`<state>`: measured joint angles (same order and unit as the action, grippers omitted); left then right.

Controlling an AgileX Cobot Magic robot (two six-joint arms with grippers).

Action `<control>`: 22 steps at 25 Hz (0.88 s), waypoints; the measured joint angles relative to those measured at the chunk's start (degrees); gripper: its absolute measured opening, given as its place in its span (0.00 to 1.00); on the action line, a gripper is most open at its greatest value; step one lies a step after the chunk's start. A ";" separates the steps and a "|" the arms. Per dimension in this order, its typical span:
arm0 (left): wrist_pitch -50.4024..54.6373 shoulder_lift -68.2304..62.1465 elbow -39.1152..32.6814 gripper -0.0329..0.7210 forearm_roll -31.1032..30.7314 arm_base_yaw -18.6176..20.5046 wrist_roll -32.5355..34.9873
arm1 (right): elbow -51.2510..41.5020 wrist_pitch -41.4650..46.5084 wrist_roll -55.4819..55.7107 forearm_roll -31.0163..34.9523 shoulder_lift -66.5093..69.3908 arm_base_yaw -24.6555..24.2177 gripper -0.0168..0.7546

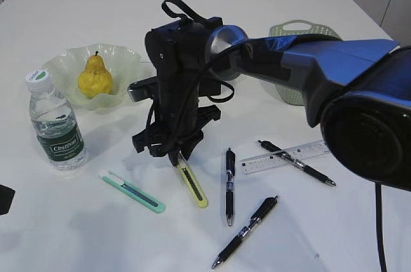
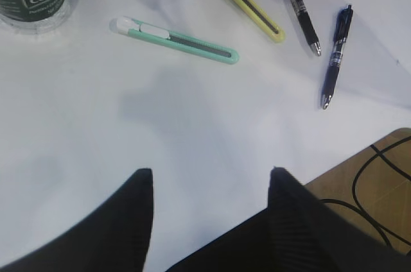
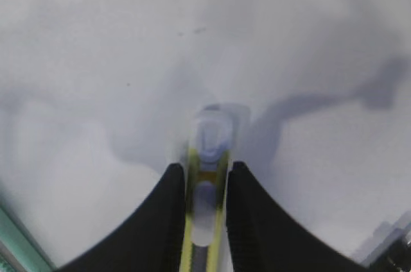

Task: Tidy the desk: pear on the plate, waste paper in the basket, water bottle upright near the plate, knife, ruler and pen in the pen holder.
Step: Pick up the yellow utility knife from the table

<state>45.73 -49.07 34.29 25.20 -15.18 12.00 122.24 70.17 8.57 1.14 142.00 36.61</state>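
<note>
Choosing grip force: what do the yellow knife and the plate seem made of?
Yellow knife: likely plastic, a smooth, slightly glossy casing with a dark center strip. Plate: looks like translucent pale green glass with a shiny ruffled rim, though clear plastic is possible.

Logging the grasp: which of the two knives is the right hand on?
The yellow knife; the right hand straddles its end. The green knife lies untouched, left of it.

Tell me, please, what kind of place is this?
Probably a robot test bench staged as an office desk: a bare white tabletop, scattered pens, a ruler, and a robot arm's gripper working there.
</note>
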 joint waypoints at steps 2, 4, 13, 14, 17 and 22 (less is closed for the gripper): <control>0.00 0.00 0.00 0.58 0.00 0.00 0.00 | 0.00 0.00 0.00 0.10 0.09 0.00 0.25; 0.00 0.00 0.00 0.58 0.00 0.00 0.00 | 0.09 0.00 0.00 0.53 0.25 0.00 0.24; 0.00 0.00 0.00 0.58 0.00 0.00 0.00 | 0.36 0.00 -0.69 1.14 0.48 0.00 0.24; 0.00 0.00 0.00 0.58 0.00 0.00 0.00 | 0.36 0.00 -0.83 1.14 0.48 0.00 0.24; 0.00 0.00 0.00 0.58 0.00 0.00 0.00 | 0.36 0.00 -1.17 1.14 0.48 0.00 0.24; -0.10 0.00 0.00 0.58 0.00 0.00 0.00 | 0.36 0.00 -1.34 1.14 0.48 0.00 0.24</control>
<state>45.63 -49.07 34.29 25.20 -15.18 12.00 122.60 70.17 7.23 2.29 142.49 36.61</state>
